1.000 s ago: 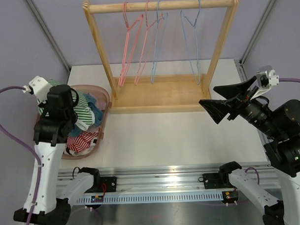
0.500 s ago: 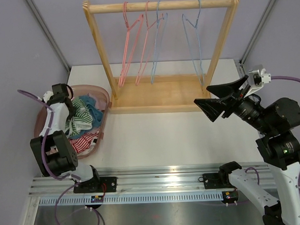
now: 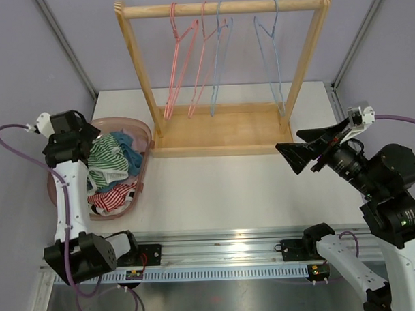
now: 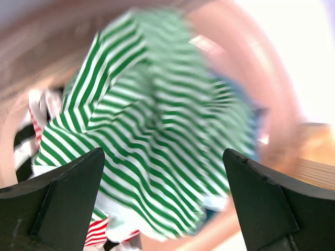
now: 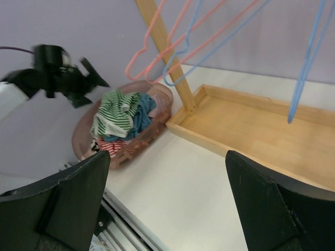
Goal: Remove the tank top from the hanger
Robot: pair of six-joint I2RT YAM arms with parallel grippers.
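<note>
- Left gripper: fingers spread wide with nothing held. A second ago my left arm stood over the clothes, and it has since come down lower over their left edge.
- Right gripper: fingers spread and empty. It hangs above the table in front of the rack and has dropped back a little from where it was half a second ago.
- Green-and-white striped tank top: off the hanger, lying loose on top of the pile in the basket. My arm covered part of it a second ago, and now it is in full view. In my left wrist view it sits just beyond my fingers, and I cannot tell any contact.
- Other garments in the basket: a blue one beside the tank top and a red-striped one nearer the front.
- Wooden rack: four wire hangers on the bar, all bare.
- Rightmost blue hanger: its lower end has drifted slightly to the right across the last second, so I judge it is still swinging.
- Judgement: the removal looks complete. The right arm appears to be clearing away, and nothing is left to grasp.
</note>
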